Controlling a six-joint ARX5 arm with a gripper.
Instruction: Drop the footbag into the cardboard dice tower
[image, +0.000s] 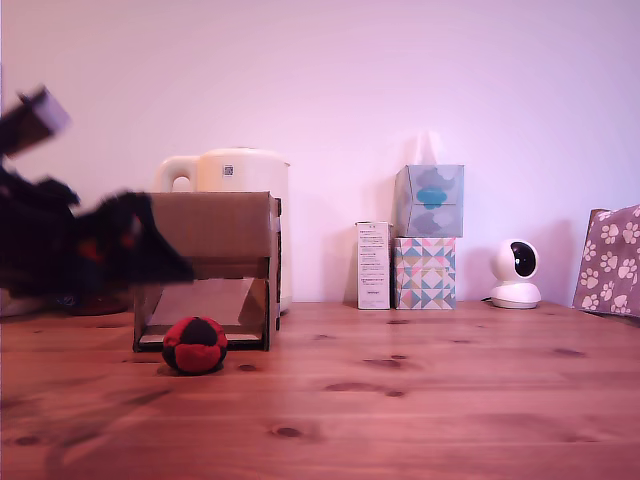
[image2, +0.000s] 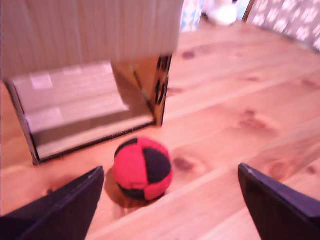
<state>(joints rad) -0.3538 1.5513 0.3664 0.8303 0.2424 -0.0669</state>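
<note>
We see the arm as a dark, motion-blurred mass at the left edge of the exterior view, reaching in from the frame's left side at mid-height, with the gripper (image: 150, 255) pointing toward the exterior view's right and overlapping the front of the cardboard dice tower (image: 215, 225). The blur keeps us from reading its outline closely there.

In the wrist view the gripper (image2: 172, 200) shows 2 dark fingers (image2: 65, 205) low in the picture, spread wide apart, with nothing between them. The footbag (image2: 143, 168) sits on the wooden table (image2: 235, 125) ahead of that gap, closer to 1 finger than to the other, and touching neither.

In the exterior view the footbag (image: 195, 345), red and black, rests on the table (image: 420, 400) in the lower left part of the frame, just in front of the tower's front cut-out, where the sloped ramp shows. The wrist view places the tower (image2: 95, 65) just behind the footbag.

Behind the tower stands a cream kettle (image: 235, 170). Toward the centre right of the exterior view we see a white carton (image: 373, 265), 2 stacked tissue boxes (image: 427, 235), a small white camera (image: 516, 273), and at the right edge a paw-print bag (image: 610, 260).
</note>
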